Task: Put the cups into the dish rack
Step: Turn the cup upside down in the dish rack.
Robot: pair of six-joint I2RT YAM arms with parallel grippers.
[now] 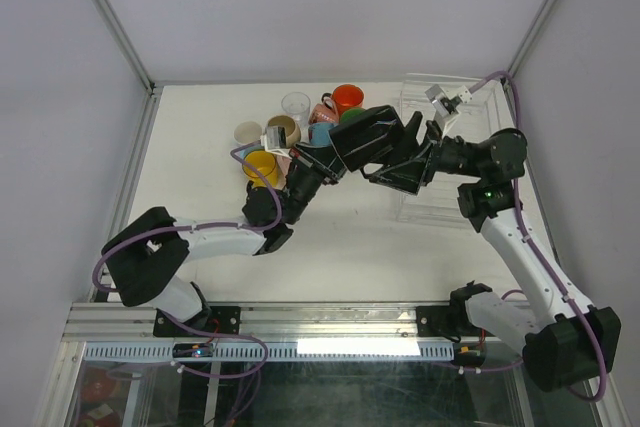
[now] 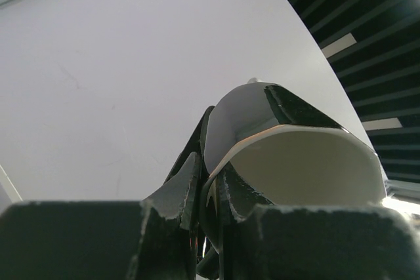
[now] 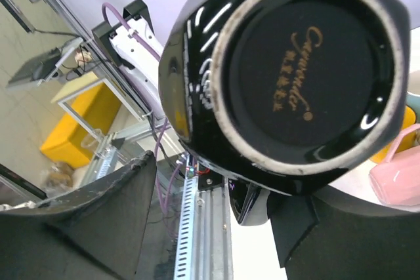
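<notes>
The glossy black white-lined mug (image 3: 308, 77), held aloft by my left claw (image 2: 209, 175) clamped on its rim, has its handle between the 2 parted fingers of my right claw (image 3: 226, 191), beside the clear plastic dish rack (image 1: 425, 87).

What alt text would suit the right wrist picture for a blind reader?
The underside of a glossy black mug, gold script on its base, fills the picture; the two dark fingers of the right gripper stand spread apart at the bottom. A pink cup peeks in at the right edge.
</notes>
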